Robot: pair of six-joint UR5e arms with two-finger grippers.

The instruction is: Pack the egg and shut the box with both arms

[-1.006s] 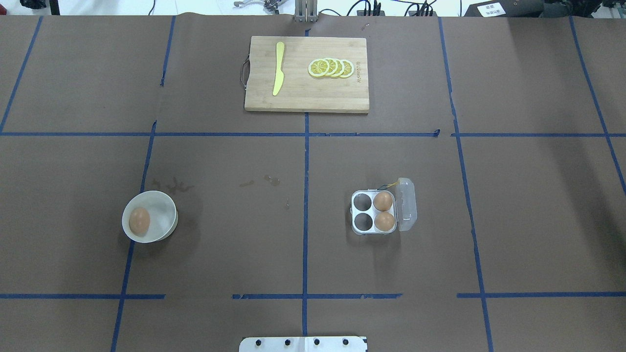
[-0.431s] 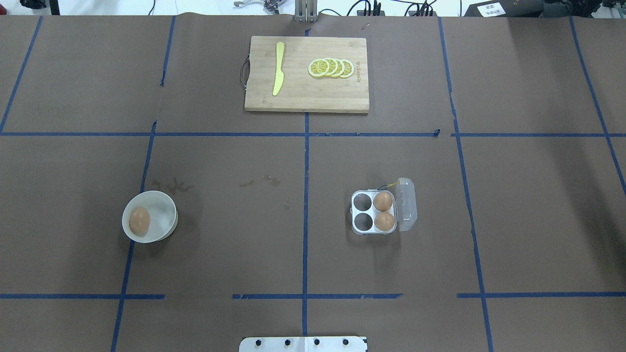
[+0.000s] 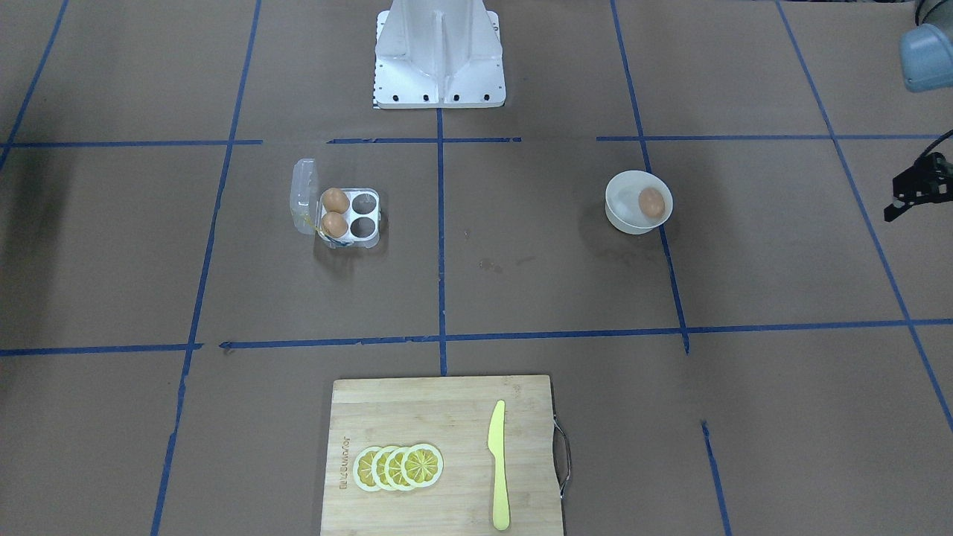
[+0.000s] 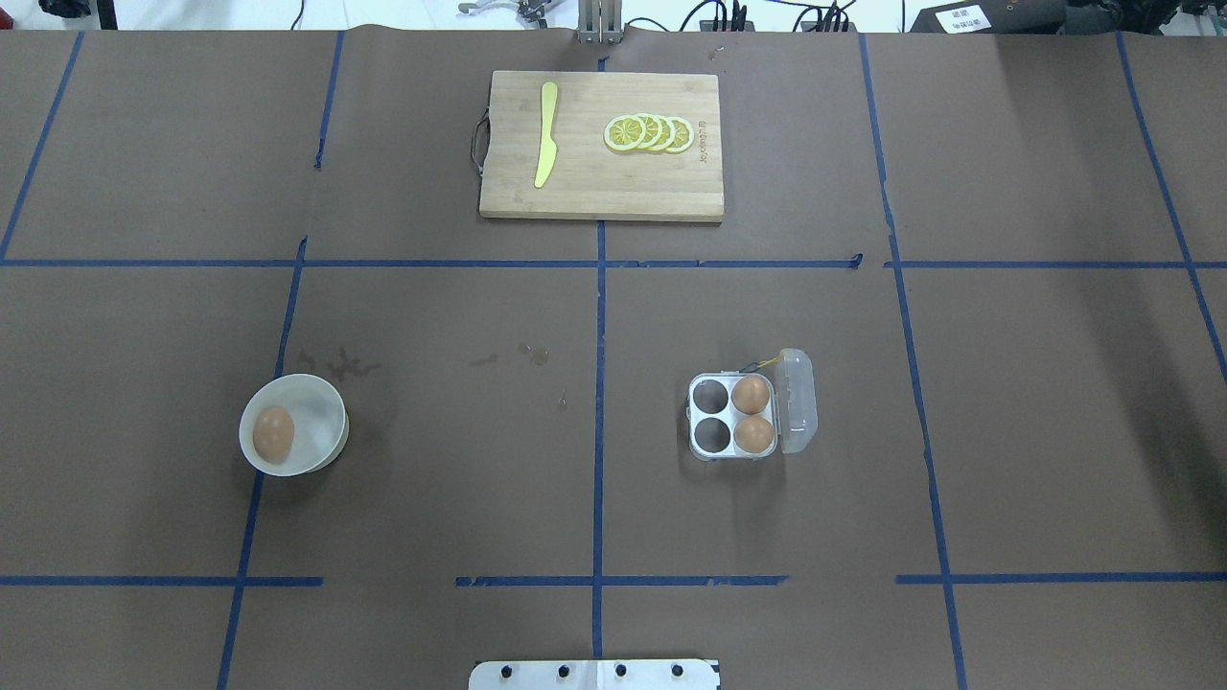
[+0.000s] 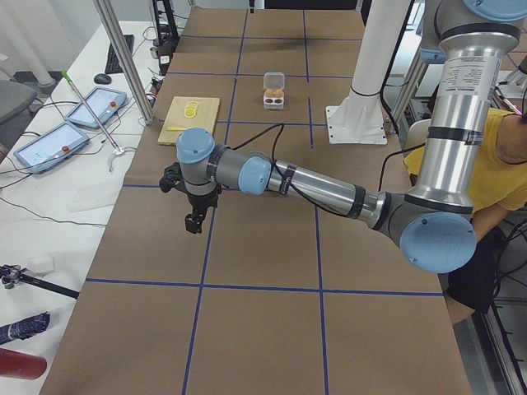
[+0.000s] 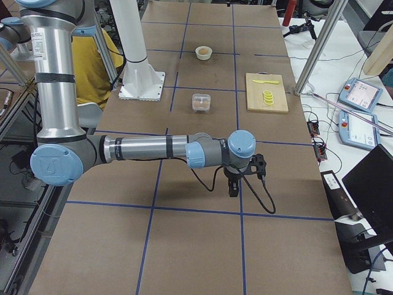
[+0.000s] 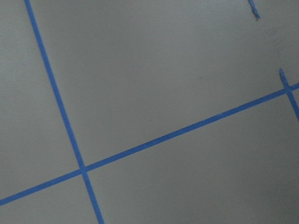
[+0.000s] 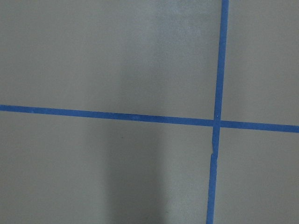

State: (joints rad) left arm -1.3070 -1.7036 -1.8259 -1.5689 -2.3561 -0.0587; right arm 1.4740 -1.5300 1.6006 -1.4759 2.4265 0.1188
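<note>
Overhead exterior: orange-brown egg (image 4: 273, 433) (smooth) in white bowl (image 4: 321, 410)

Eggs (image 4: 273, 433): three. Box (image 4: 712, 434): one, with four cups. White bowl (image 4: 323, 422): one. Wooden cutting board (image 4: 599, 192): one. Yellow knife (image 4: 546, 134): one. Lemon slices (image 4: 625, 132): four. Robot arms (image 5: 317, 183): two. Black grippers (image 5: 194, 225): two. White base (image 3: 439, 52): one.

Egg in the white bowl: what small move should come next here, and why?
Probably swing the left hand in toward the white bowl. The egg lies there on the robot's left side, the hand hangs over bare table well off from it, and the box stands open with two cups free.
</note>
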